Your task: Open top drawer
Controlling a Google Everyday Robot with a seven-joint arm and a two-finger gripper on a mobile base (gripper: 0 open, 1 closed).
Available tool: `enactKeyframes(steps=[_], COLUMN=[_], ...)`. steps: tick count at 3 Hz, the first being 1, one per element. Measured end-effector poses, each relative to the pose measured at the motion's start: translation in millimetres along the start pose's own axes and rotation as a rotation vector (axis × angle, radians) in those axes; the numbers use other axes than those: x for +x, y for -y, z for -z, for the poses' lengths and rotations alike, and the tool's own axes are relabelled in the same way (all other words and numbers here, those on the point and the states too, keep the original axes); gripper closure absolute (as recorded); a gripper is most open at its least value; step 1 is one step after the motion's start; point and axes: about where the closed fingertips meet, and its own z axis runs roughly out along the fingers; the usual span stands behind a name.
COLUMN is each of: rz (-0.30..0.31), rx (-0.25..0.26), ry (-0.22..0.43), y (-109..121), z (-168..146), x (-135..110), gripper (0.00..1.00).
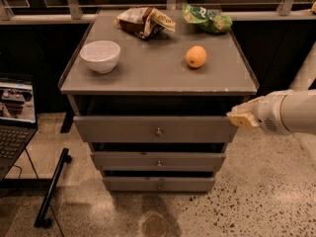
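Note:
The top drawer [123, 129] is the widest grey front under the cabinet top, with a small round metal knob [158, 131] at its centre. It stands pulled out a little, with a dark gap above it. My gripper [240, 118] comes in from the right on a white arm [289, 111], level with the drawer's right end and just off its corner. Its yellowish tip points left toward the cabinet.
Two narrower drawers [159, 161] sit below. On the cabinet top [153, 70] are a white bowl [100, 56], an orange [196, 56], a brown snack bag [144, 20] and a green bag [207, 18]. A laptop [15, 117] stands at the left, with a black stand [52, 189] on the floor.

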Motion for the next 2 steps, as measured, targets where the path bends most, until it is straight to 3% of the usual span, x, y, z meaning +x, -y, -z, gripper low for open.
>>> enactKeyframes(steps=[1,2], rz=[0.0,-0.025], rx=[0.0,0.04], ry=[0.0,0.043], y=[0.0,1.5], z=[0.0,-5.9], x=[0.0,2.1], gripper=[0.88,1.0])
